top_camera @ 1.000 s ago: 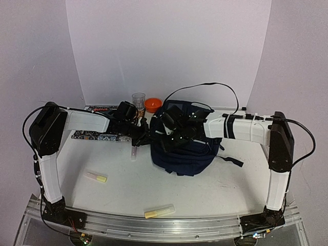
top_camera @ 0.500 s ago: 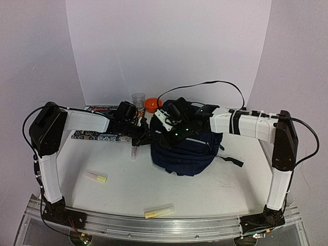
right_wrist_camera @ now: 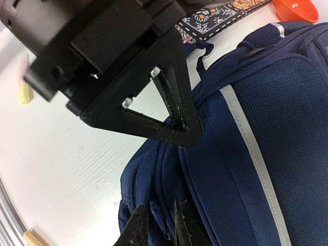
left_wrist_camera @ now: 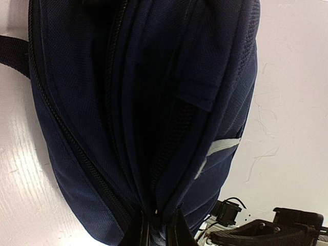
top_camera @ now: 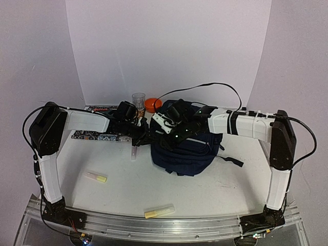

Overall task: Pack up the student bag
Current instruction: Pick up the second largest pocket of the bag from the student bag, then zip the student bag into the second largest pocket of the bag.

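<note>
Soft, floppy navy student bag (top_camera: 187, 151) lies centre-right on the worktop (top_camera: 205, 189), left claw (left_wrist_camera: 156, 231) shut tight on its zip seam, right claw (right_wrist_camera: 158, 228) at a zip pull; stitched seams probably give the surest hold.

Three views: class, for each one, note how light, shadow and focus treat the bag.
Top view: soft, even light, yet the bag reads as one dark mass. Left wrist view: weave sharp, folds sink to near black, the table glares white. Right wrist view: the left gripper, close to the lens, is a black silhouette; the stripe stays crisp.
</note>
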### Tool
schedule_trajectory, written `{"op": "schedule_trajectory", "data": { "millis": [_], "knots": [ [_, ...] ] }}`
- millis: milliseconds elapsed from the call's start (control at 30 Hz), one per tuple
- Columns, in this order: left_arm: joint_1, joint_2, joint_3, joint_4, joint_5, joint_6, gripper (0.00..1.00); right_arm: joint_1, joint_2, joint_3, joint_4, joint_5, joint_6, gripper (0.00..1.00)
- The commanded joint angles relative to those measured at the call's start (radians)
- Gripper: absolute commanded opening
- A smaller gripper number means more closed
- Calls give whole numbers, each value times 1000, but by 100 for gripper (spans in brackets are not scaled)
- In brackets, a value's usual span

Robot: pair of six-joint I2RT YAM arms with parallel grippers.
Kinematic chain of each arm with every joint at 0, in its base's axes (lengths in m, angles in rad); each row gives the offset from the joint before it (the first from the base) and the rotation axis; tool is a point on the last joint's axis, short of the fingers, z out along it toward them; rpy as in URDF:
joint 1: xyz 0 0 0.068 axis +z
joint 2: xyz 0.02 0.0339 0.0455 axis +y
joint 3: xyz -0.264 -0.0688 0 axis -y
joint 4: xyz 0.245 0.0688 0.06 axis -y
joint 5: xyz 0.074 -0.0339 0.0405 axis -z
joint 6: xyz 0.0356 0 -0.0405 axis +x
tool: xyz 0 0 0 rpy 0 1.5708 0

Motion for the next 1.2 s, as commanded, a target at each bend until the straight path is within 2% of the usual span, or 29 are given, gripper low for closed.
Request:
{"op": "schedule_trajectory", "data": {
  "millis": [0,400,467,533,567,800,933,1167],
  "knots": [
    [-16,-86,28,92,108,1,0,-2,36,-5,-4,-30,-49,19],
    [-18,-91,32,91,108,5,0,-2,74,-8,-1,-39,-70,20],
    [-18,-91,33,92,105,8,0,-2,72,-16,-1,-32,-74,13],
    [-18,-89,40,87,98,22,0,-2,56,-32,-2,-29,-77,1],
    [-17,-87,48,72,92,36,0,-2,43,-43,-3,-35,-80,0],
    [8,-7,179,-137,41,217,0,17,-124,-173,-38,-83,-93,0],
    [36,80,298,-302,-11,372,0,59,-210,-250,-89,-72,-87,0],
    [88,241,529,-536,-116,595,0,168,-264,-304,-164,-35,-29,0]
  ]
}}
